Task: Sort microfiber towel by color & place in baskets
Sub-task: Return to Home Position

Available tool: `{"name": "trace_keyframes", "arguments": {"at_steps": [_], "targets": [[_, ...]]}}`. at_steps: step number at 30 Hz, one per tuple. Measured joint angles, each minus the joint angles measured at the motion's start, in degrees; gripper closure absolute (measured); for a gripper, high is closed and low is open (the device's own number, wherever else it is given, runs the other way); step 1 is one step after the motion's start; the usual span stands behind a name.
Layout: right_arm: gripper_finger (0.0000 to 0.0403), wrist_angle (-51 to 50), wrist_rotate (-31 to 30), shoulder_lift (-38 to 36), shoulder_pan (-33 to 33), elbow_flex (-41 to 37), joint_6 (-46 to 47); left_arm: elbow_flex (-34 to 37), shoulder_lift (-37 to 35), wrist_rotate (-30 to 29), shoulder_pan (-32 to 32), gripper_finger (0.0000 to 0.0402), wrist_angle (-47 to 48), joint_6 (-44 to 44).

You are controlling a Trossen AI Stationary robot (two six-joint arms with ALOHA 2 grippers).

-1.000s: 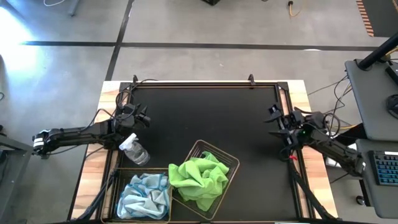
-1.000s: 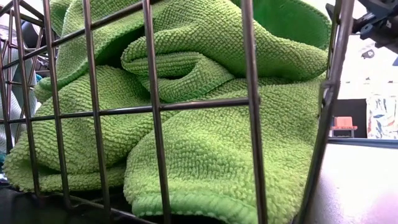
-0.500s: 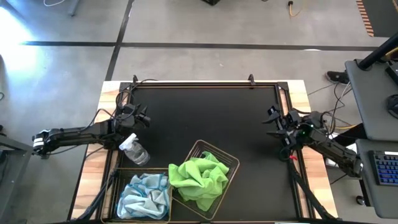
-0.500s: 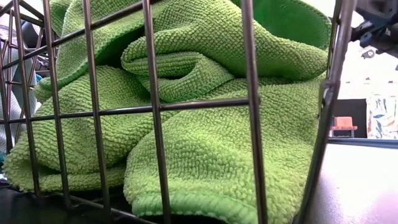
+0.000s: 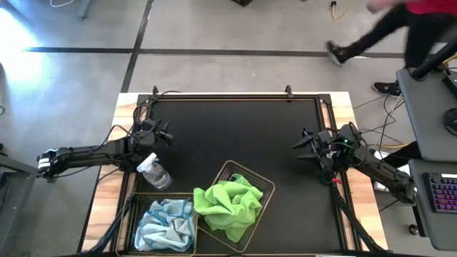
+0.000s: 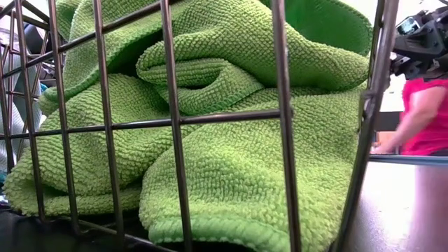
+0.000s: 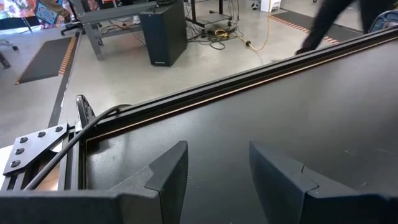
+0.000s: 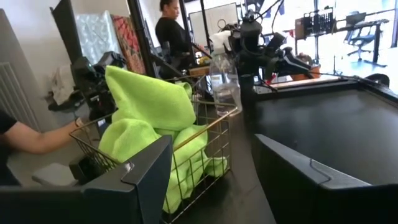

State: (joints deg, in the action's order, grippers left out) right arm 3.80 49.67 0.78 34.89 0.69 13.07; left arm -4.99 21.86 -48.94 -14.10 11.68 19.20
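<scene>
At the black mat's [image 5: 235,135] near edge, pale blue towels [image 5: 166,223] fill the left basket [image 5: 146,194] and lime green towels [image 5: 227,208] the right basket [image 5: 263,191]. Farther back, the left gripper [image 5: 166,133] hovers at the mat's left edge, the right gripper [image 5: 303,140] at its right edge — both spread wide, holding nothing.

No text, label, brand, number or sign can be read in any view. The clear spray bottle [image 5: 155,173], standing near the left edge of the bench [image 5: 341,103], shows no legible marking. The keyboard [image 5: 443,191] on the desk to the right of the bench has keys too small to make out.
</scene>
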Motion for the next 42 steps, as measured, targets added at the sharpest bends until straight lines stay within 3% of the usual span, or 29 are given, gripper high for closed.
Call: {"name": "trace_keyframes", "arguments": {"at_steps": [22,28,31,37,42], "targets": [[0.0188,-0.1,-0.1,0.1,0.0,-0.1,-0.1,0.0,0.0,0.0,0.0,0.0247,-0.3,0.0],[0.0188,-0.1,-0.2,0.1,0.0,-0.1,-0.1,0.0,-4.8,2.0,0.4,0.0247,-0.3,-0.1],[0.0188,-0.1,-0.2,0.1,0.0,-0.1,0.0,0.0,-9.8,2.6,0.4,0.0247,-0.3,-4.4],[0.0188,-0.1,-0.2,0.1,0.0,-0.1,0.0,0.0,-18.6,6.7,0.4,0.0247,-0.2,-22.9],[0.0188,-0.1,-0.2,0.2,0.0,-0.1,0.0,0.1,-21.9,8.1,0.3,0.0247,-0.3,-24.2]]}}
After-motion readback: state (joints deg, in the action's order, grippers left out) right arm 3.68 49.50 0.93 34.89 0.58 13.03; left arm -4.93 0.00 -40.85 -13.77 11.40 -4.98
